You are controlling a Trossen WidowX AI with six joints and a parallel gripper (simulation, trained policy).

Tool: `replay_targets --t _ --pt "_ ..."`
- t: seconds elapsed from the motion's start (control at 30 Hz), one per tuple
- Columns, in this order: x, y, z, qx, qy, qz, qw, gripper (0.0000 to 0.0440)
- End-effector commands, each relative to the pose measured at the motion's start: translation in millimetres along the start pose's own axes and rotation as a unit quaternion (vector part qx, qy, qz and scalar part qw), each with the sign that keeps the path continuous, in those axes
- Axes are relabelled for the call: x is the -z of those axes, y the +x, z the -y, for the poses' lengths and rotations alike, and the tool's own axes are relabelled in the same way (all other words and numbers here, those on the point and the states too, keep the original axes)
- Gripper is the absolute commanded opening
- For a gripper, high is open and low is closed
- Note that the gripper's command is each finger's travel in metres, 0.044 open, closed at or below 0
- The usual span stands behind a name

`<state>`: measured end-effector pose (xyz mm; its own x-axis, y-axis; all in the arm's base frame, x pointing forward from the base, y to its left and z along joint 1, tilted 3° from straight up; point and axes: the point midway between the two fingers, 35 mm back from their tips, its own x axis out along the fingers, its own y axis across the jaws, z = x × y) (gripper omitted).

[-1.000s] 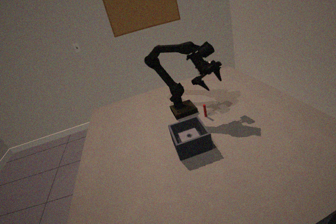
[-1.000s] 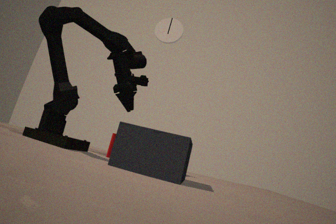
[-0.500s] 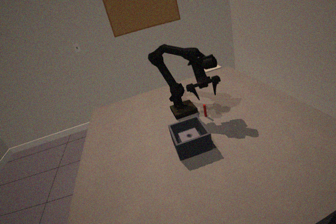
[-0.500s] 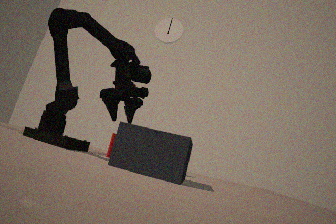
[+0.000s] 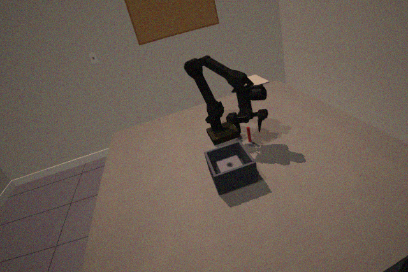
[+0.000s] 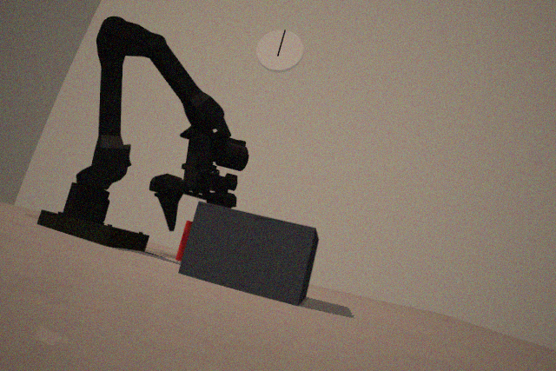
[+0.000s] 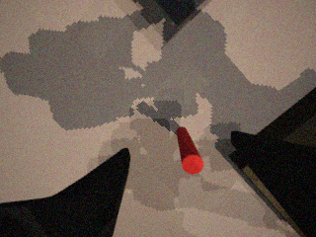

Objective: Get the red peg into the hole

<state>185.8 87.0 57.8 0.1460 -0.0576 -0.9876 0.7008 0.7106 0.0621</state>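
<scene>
Dim light; orange-brown board (image 5: 169,6) on grey wall (image 5: 65,32); round white clock (image 6: 280,50); tiled floor (image 5: 43,223).

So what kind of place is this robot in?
Probably a plain indoor room set up for robot practice: there's a black robot arm on a table, a corkboard on one wall and what looks like a clock on another.
</scene>
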Motion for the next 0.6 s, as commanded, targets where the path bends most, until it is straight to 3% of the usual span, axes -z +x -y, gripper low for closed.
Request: replay_targets --t 0.0,0.13,0.57 --pt "2 18 4 0.006 0.026 0.002 1.0 0.044" --pt "3 30 5 0.003 0.049 0.002 0.999 0.0407" --pt "8 37 8 0.014 0.088 -0.039 0.995 0.007"
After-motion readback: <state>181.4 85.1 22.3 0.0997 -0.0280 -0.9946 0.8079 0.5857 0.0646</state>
